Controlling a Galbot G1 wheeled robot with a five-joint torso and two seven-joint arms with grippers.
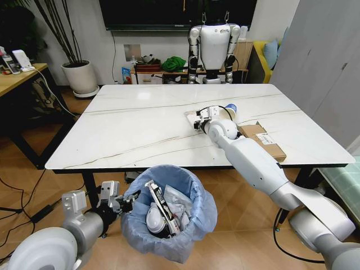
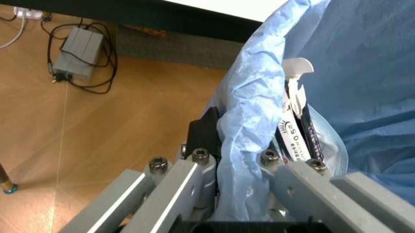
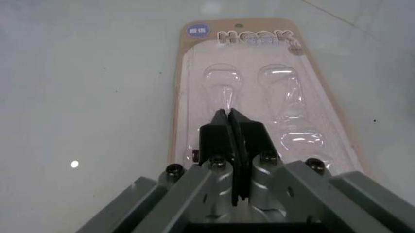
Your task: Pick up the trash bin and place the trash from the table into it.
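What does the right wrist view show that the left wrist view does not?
Right wrist view: the right gripper, fingers shut, over a flat "HOOK" blister pack on the table. Left wrist view: the left gripper clamped on the trash bin rim, litter inside, a power adapter on the floor. Both show the marble table.

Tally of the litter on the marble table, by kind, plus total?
Hook blister pack: 1
Blue-rimmed paper cup: 1
Flat cardboard box: 1
Total: 3
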